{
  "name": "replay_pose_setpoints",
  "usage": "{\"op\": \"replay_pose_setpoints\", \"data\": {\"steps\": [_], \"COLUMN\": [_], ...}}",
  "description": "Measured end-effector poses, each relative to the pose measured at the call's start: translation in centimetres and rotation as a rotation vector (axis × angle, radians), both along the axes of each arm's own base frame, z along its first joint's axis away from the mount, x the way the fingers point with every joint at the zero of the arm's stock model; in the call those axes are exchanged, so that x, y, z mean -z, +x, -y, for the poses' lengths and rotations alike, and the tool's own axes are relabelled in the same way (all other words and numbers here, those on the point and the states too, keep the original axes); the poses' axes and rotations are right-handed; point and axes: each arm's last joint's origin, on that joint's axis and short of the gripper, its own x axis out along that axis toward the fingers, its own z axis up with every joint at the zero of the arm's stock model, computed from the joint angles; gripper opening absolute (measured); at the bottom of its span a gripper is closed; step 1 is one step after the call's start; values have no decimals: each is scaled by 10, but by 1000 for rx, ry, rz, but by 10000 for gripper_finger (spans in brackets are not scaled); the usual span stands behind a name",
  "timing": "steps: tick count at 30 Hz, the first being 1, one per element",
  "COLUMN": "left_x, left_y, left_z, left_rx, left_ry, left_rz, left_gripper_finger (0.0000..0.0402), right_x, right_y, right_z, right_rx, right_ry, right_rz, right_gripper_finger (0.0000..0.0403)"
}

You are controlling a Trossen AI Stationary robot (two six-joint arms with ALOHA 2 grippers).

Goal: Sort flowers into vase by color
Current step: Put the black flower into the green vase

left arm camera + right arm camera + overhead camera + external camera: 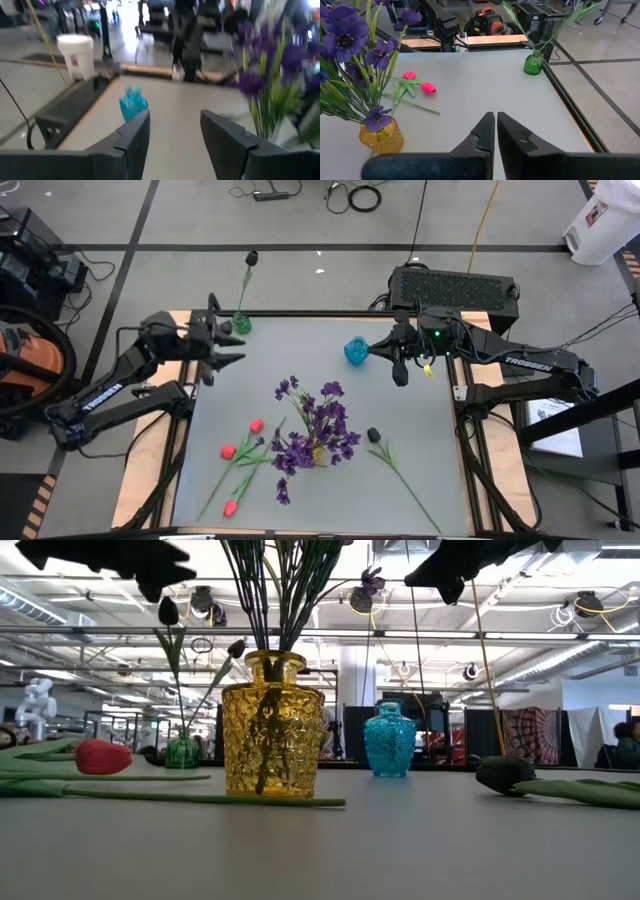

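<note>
A yellow vase (318,448) mid-table holds bushy purple flowers (318,418). A green vase (241,324) at the far edge holds two black-headed flowers (251,257). The blue vase (356,351) stands with nothing in it. Three red tulips (256,425) (228,451) (230,507) lie left of the yellow vase, and a black-headed flower (373,435) lies flat to its right. My left gripper (228,352) hovers open near the green vase, holding nothing. My right gripper (400,372) hovers shut and empty just right of the blue vase.
A black box (455,284) sits beyond the far right corner. The table's wooden side rails (140,480) run along both sides. Bare grey tabletop (300,355) lies between the two grippers and along the near edge.
</note>
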Motion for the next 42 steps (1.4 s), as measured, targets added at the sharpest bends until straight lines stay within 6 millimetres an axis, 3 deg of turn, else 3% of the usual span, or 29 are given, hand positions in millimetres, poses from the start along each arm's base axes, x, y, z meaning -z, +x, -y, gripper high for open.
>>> {"op": "replay_pose_setpoints", "data": {"steps": [17,27,42], "left_x": [7,25,41], "left_y": [13,19,33], "left_z": [35,43,64], "left_rx": [290,76,216], "left_ry": [-55,-62,-134], "left_rz": [-74,-278,-454], "left_gripper_finger": [183,183,183], "right_x": [0,0,-1], "right_y": [0,0,0], "right_z": [0,0,0], "right_rx": [0,0,27], "right_ry": [0,-1,69], "right_rz": [0,3,14], "right_gripper_finger": [13,13,13]}}
